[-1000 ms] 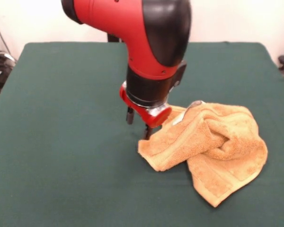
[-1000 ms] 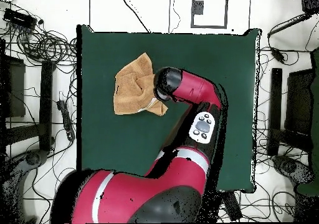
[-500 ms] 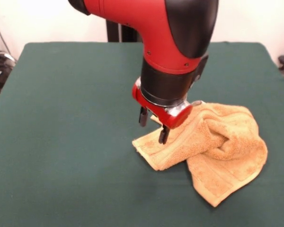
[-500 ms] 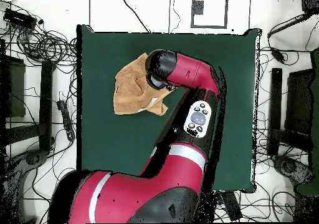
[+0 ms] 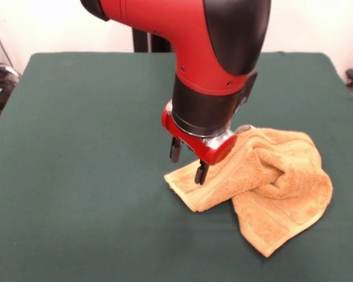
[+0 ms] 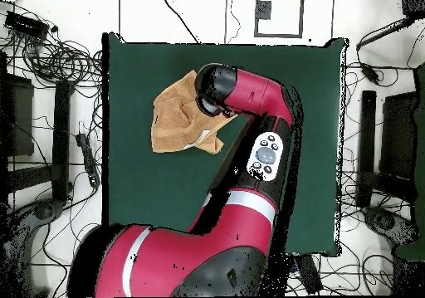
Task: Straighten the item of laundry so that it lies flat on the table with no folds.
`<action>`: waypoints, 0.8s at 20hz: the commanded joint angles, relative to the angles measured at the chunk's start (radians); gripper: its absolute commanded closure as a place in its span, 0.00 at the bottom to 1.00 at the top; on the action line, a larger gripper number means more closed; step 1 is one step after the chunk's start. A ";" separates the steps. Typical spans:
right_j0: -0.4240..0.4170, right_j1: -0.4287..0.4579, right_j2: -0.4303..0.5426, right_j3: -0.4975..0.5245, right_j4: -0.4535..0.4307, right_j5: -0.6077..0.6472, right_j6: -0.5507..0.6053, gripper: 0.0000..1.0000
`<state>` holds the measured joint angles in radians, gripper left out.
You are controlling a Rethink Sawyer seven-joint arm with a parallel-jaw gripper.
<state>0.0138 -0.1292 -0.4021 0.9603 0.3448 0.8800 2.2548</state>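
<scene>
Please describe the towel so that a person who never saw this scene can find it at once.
Find the wide dark green felt-covered table. Beneath the gripper lies a small golden-orange terry towel, crumpled and folded on itself. It is the only cloth item lying on the table.

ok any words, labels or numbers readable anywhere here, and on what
None can be read.
The towel shows no legible label; the arm hides part of it.
The button panel on the arm has markings too small to read.
The gripper bears no text.
</scene>
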 commanded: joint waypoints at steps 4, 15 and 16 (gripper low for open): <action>0.032 0.002 0.057 0.153 -0.004 0.041 0.200 0.00; 0.044 0.031 0.097 0.242 0.036 -0.056 0.250 0.00; 0.046 0.035 0.095 0.244 0.034 -0.062 0.252 0.00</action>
<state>0.0199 -0.1210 -0.4021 1.0561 0.3440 0.8755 2.2548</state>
